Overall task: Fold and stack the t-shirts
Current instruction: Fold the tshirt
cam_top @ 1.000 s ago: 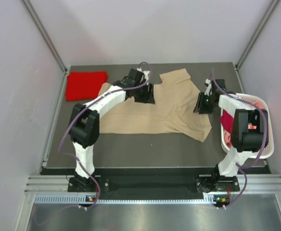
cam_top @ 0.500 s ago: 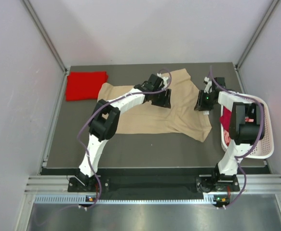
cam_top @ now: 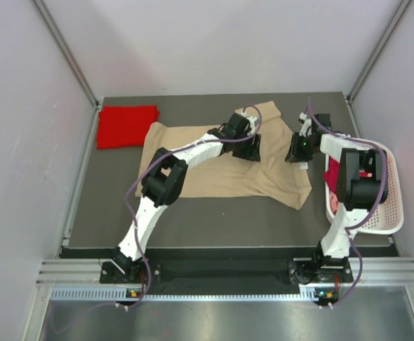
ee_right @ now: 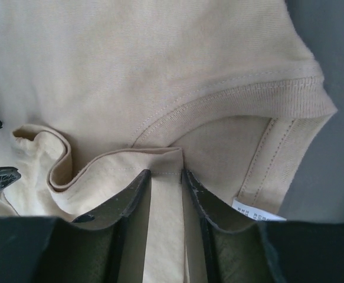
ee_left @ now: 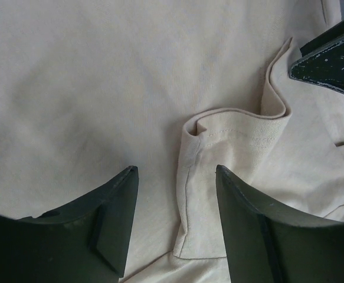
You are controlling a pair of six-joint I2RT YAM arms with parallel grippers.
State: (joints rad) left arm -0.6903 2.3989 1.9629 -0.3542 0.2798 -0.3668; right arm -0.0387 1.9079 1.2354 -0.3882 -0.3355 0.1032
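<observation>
The tan t-shirt [cam_top: 221, 177] lies spread across the middle of the dark table. My left gripper [cam_top: 248, 146] is open just above its upper right part; in the left wrist view [ee_left: 174, 172] a rumpled sleeve hem [ee_left: 231, 132] lies between the fingers. My right gripper [cam_top: 297, 151] is closing on a fold of the same tan cloth [ee_right: 167, 174] beside the ribbed collar [ee_right: 242, 97] and its white label [ee_right: 257, 210]. A folded bright red t-shirt [cam_top: 126, 126] lies at the back left. More red cloth [cam_top: 332, 176] hangs in the basket.
A white slotted basket [cam_top: 395, 213] stands at the table's right edge, close behind my right arm. Grey walls enclose the table on the left, back and right. The right gripper's fingers [ee_left: 331, 59] show in the left wrist view, close by.
My left gripper has moved right across the tan shirt, from over its middle to a spot beside my right gripper. The right gripper has held its place on the cloth.
</observation>
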